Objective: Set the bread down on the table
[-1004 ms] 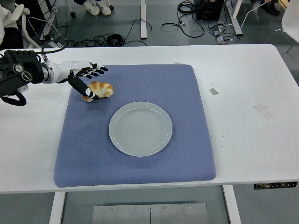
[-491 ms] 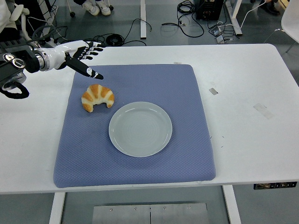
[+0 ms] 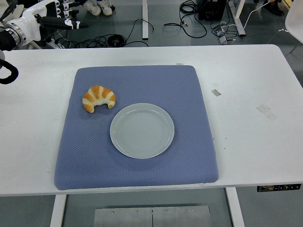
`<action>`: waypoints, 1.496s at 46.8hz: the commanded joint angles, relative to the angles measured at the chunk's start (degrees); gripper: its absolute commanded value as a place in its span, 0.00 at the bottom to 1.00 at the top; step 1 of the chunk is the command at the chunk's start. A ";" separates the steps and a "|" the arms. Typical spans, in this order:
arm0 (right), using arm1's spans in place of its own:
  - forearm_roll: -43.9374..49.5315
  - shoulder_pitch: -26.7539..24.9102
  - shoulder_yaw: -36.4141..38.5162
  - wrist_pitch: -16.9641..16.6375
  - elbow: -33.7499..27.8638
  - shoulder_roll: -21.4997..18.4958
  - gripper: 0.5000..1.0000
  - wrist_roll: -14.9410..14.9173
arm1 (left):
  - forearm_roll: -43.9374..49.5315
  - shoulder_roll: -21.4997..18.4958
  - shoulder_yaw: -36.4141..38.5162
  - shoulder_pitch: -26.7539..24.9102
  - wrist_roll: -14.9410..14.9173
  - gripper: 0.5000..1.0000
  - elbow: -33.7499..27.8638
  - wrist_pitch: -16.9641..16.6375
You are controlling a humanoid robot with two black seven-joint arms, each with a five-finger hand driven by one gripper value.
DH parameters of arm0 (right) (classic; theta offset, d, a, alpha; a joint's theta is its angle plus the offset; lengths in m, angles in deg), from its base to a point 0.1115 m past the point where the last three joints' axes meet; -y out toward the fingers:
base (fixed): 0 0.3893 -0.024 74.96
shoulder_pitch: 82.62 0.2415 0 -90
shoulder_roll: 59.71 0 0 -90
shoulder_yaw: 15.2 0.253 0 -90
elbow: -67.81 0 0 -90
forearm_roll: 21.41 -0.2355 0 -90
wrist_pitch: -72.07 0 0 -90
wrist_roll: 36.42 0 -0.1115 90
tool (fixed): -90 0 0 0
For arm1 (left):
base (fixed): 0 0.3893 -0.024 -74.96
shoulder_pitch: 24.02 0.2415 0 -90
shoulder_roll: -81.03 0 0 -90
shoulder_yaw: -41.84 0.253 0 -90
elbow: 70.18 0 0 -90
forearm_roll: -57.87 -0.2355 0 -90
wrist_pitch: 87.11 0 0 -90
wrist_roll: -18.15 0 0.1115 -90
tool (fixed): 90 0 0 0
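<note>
Fingers (image 3: 71,22) on my left hand (image 3: 57,14) are spread and hold nothing; the hand sits high at the far left corner, past the table's (image 3: 255,80) back edge and well apart from everything on it. My right arm is out of view.

The croissant (image 3: 99,98) lies on the blue mat (image 3: 142,165), near its far left part, just beside the plate (image 3: 142,131) but not touching it. I judge the placing done.

If I had to take it again, I would treat it as light, soft and flaky: a hard squeeze would crush the crust and shed crumbs. I would close gently across the thick middle of the curve, not on the thin tips, which look likely to snap.

The plate, the only container here, is pale, shallow and holds nothing.
</note>
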 commanded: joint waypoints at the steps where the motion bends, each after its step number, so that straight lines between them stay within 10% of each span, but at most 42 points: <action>1: 0.00 0.00 0.00 0.00 0.00 0.00 1.00 0.00 | 1.99 -0.06 -0.05 0.43 0.00 0.96 -0.05 0.20; 70: 0.00 0.17 0.09 0.26 -0.18 0.00 1.00 0.00 | 15.18 11.62 -19.73 9.83 0.26 0.97 18.41 10.75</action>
